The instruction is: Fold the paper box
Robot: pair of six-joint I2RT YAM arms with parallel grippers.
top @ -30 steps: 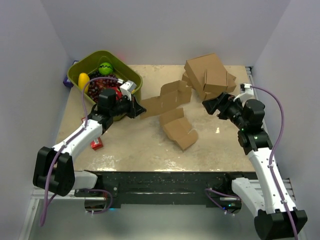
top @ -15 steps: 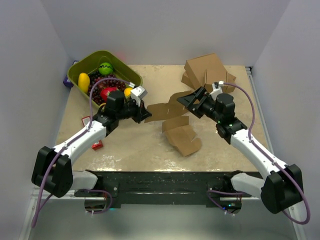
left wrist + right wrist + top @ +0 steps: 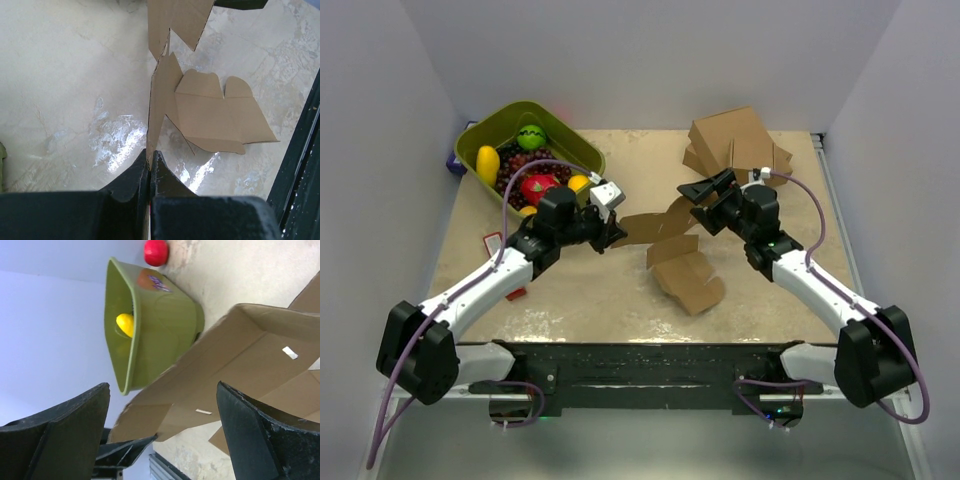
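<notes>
Top external view: the surface (image 3: 570, 290) carries every item. A green tub (image 3: 570, 148) of fruit sits at the far left corner. A stack of larger cartons (image 3: 735, 145) sits at the far right. Both lie outside the working zone and appear to play no part in the fold.

The paper box (image 3: 688, 282) occupies the centre, between the two arms. It is not yet formed. One section lies flat on the surface toward the near edge. A long panel stands raised on edge and runs left to the left tool (image 3: 614, 234).

Left wrist view: the left tool is clamped tight on the end of the raised panel, with the board gripped edge-on between the jaws. This grip appears intended to anchor the panel upright, so that the creases can be worked from the opposite side.

Right wrist view: the right tool (image 3: 162, 387) has its fingers (image 3: 265, 435) spread wide apart, with a brown panel of the box lying in the gap ahead of them. Contact with the board cannot be confirmed. The spread stance, level with the upper flap, suggests preparation to take that flap and turn it against the anchored panel.
</notes>
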